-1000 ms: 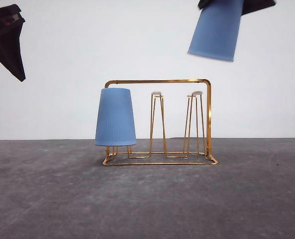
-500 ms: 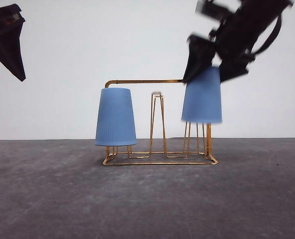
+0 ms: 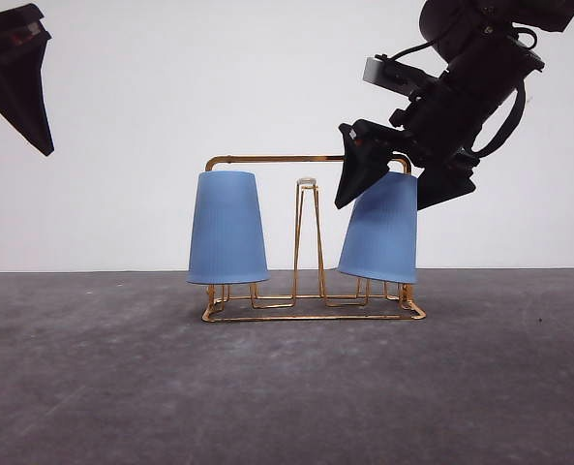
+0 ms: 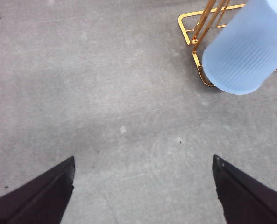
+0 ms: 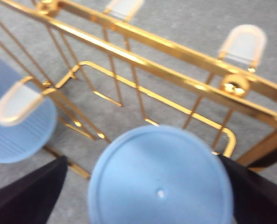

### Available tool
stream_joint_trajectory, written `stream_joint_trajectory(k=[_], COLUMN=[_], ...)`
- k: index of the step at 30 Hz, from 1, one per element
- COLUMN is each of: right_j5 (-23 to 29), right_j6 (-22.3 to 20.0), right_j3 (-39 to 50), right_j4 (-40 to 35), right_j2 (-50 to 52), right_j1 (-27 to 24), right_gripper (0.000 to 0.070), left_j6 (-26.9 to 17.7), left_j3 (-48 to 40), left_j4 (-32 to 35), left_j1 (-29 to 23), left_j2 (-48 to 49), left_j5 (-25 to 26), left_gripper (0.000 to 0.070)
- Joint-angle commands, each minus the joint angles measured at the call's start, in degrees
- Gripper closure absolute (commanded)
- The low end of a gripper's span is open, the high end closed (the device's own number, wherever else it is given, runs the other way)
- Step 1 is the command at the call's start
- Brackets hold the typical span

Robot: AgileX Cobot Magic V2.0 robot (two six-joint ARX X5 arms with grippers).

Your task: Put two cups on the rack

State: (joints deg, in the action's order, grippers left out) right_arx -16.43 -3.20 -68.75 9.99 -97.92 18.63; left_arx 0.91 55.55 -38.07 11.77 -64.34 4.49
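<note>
since half a second ago the right gripper [image 3: 395, 179] has come lower with its cup, and the right cup [image 3: 379, 232] now sits down over the rightmost prong of the rack [image 3: 306, 160], its rim close to the wire base where before it hung higher against the frame. a second ago that cup was still up in the air at the top right, well clear of the rack.

the right cup is upside down and tilted, its closed end leaning toward the right under the gripper and its open rim swung a little to the left. the right gripper's two dark fingers [image 3: 357, 174] stand on either side of the cup's closed end; whether they press on it or are just off it cannot be told. in the right wrist view the round closed end of this cup [image 5: 160, 179] lies between the fingers, with the gold wires of the rack [image 5: 175, 77] and white prong tips beyond it.

the left cup [image 3: 227, 229] hangs upside down and upright on the leftmost prong, unchanged. the middle prong [image 3: 306, 237] is bare between the two cups.

the left gripper [image 3: 15, 77] hangs high at the far left, well apart from the rack, its fingers [image 4: 40, 196] spread wide over the grey table [image 4: 105, 93]; the left cup [image 4: 248, 51] shows in the left wrist view too.
</note>
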Motion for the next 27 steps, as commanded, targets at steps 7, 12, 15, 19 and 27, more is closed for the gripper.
stream_joint_trajectory(k=[7, 12, 15, 19, 27], right_j5=[0.14, 3.16, 3.39, 3.39, 3.41], right_j6=[0.21, -0.31, -0.31, -0.3, 3.5], right_j3=[-0.7, -0.57, 0.39, 5.35, 20.62], right_j4=[3.5, 11.77, 15.87, 17.18, 18.06], right_j2=[8.26, 16.09, 20.37, 26.63, 39.95], right_j1=[-0.13, -1.84, -4.23, -8.51, -14.61], right_gripper=[0.003, 0.0043, 0.0044, 0.0046, 0.0047], left_j6=[-0.03, -0.23, -0.28, -0.7, 0.09], left_j3=[0.5, 0.52, 0.52, 0.52, 0.52], left_j4=[0.91, 1.4, 1.4, 1.4, 1.37], left_j1=[-0.35, -2.75, -4.25, -5.73, -6.28], left_j2=[-0.35, -0.35, -0.35, -0.35, -0.35], left_j5=[0.19, 0.21, 0.22, 0.26, 0.23], left_gripper=[0.0145, 0.0145, 0.0145, 0.0145, 0.0144])
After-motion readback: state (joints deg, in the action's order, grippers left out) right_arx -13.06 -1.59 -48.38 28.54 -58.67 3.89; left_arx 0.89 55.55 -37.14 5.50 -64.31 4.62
